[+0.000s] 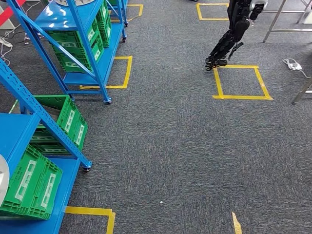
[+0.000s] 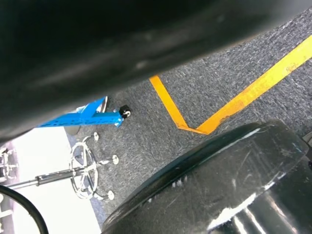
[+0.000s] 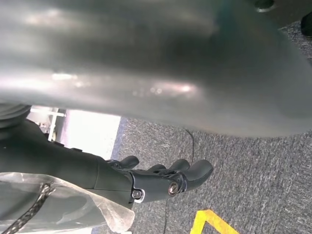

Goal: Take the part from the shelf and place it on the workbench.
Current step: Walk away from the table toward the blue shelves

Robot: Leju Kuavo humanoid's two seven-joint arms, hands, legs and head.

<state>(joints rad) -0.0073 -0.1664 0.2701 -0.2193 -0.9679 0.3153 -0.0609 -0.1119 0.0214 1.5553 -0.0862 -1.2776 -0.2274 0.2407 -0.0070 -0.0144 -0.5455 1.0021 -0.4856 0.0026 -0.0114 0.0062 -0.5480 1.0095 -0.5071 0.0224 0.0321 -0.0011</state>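
Observation:
A pale round part [image 1: 2, 179] lies on the near blue shelf [image 1: 16, 131] at the left edge of the head view, cut off by the frame. Another pale round piece [image 1: 71, 2] sits on top of the far blue shelf [image 1: 86, 34]. In the right wrist view my right hand [image 3: 162, 180] hangs above the grey carpet with its dark fingers [image 3: 195, 171] partly curled and nothing between them. A crumpled clear plastic wrap [image 3: 73, 204] lies against the wrist behind it.
Green crates [image 1: 33, 185] fill the lower shelf levels. Yellow tape squares [image 1: 241, 82] mark the grey carpet. Another dark robot [image 1: 235, 29] stands at the back right beside metal frame legs [image 1: 274, 22]. A chrome stool base [image 2: 86, 170] stands near a shelf foot [image 2: 125, 112].

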